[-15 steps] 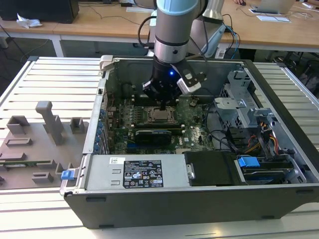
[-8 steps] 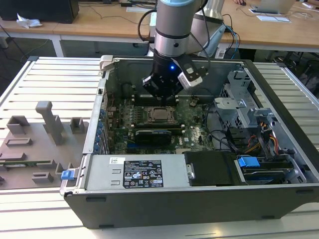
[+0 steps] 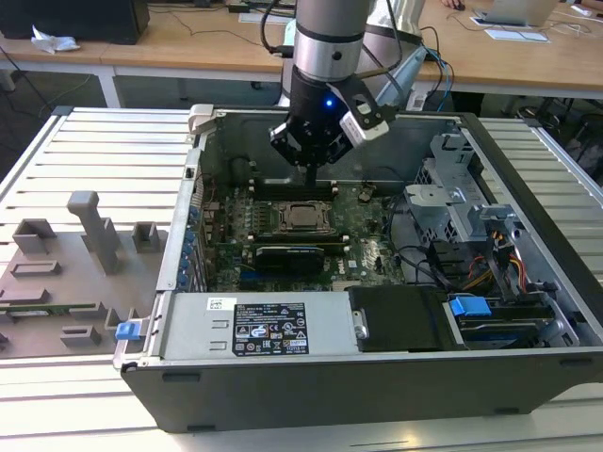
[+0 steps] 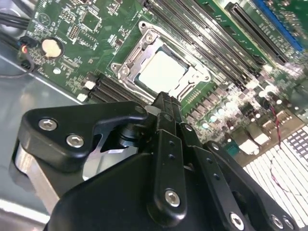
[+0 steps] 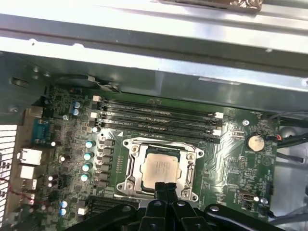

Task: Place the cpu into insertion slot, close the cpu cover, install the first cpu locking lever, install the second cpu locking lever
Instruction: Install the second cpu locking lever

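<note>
The cpu (image 5: pixel 160 168) sits in the slot (image 5: pixel 132 169) near the middle of the board (image 5: pixel 231 163), its pale face up and flat. The cover (image 5: pixel 192 155) lies down over it, framing the chip through its window. In both wrist views the chip looks square, so I see no long axis; its edges run parallel to the socket rim and to the memory slots (image 5: pixel 154 120) on the far side.

My gripper (image 5: pixel 165 184) hangs just above the near edge of the socket, fingers pressed together, pinching nothing. In the exterior view the gripper (image 3: pixel 308 169) stands upright inside the case (image 3: pixel 340 384), over the far side of the board.

What worries me: I cannot tell whether the levers are latched — their thin rods are hard to pick out along the cover's edges. If the cover is only resting, a push from the closed tip could slip off a rod and land on the cover or on the small parts just beside the socket. A tilted chip under the frame would also bind — though it looks level to me.
</note>
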